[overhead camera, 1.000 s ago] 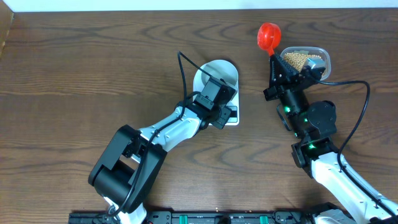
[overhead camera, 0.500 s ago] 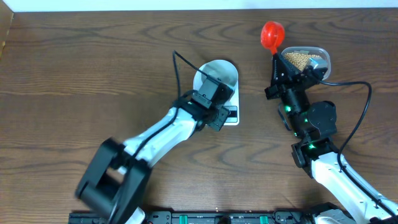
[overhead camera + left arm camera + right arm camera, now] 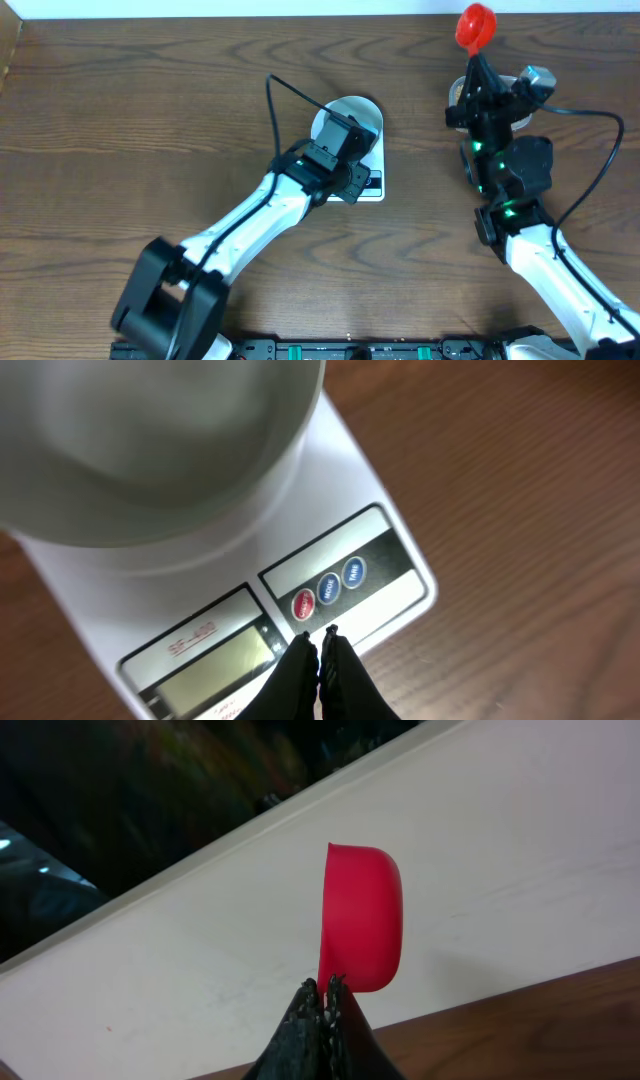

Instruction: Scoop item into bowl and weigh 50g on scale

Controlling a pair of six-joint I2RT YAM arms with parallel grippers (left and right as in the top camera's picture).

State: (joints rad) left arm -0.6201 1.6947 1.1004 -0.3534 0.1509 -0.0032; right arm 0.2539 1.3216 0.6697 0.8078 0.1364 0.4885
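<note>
The white scale (image 3: 372, 186) (image 3: 400, 575) stands mid-table with the pale bowl (image 3: 352, 118) (image 3: 150, 450) on it; the bowl looks empty in the left wrist view. My left gripper (image 3: 352, 180) (image 3: 321, 636) is shut and empty, its tips just over the scale's front edge by the round buttons (image 3: 328, 588). My right gripper (image 3: 478, 72) (image 3: 322, 986) is shut on the handle of a red scoop (image 3: 475, 25) (image 3: 362, 930), held up over the table's far edge. The beans are hidden under my right arm.
A clear plastic tub (image 3: 532, 78) sits at the far right, mostly covered by my right arm. A white wall (image 3: 500, 850) runs behind the table's far edge. Black cables loop from both arms.
My right gripper has swung the red scoop right and farther back, now covering the tub and beans. My left arm has shifted a little, tips still at the scale's front.
</note>
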